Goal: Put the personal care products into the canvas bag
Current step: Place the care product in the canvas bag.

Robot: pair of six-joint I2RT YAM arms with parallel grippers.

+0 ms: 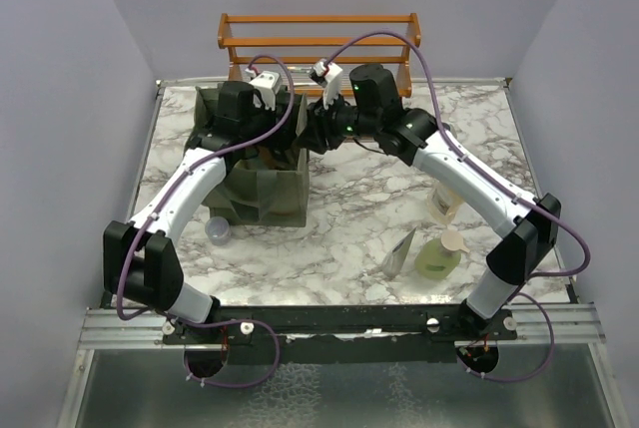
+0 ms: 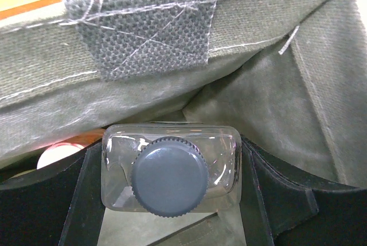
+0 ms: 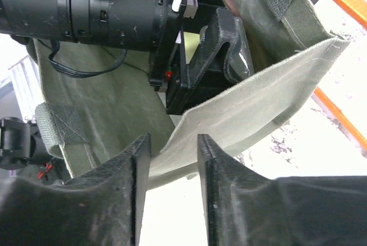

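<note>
The clear bottle (image 2: 171, 174) hangs inside the canvas bag (image 2: 275, 102), clamped at its sides by the left tool (image 2: 170, 191). The right tool (image 3: 173, 154) stands part-open astride the bag's rim without pinching it, so that wall could flop inward and snag the bottle. The bag's floor is hidden beneath the bottle.

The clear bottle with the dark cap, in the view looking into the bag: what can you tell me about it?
The clear bottle looks like see-through plastic, with a rounded rectangular body and a dark ribbed screw cap that is on. It is seen cap-end on, facing the camera. The left gripper holds it, with a black finger against each short side. It is inside the green canvas bag, below the rim and the grey strap. Whether its base touches the bag's floor cannot be seen.
</note>
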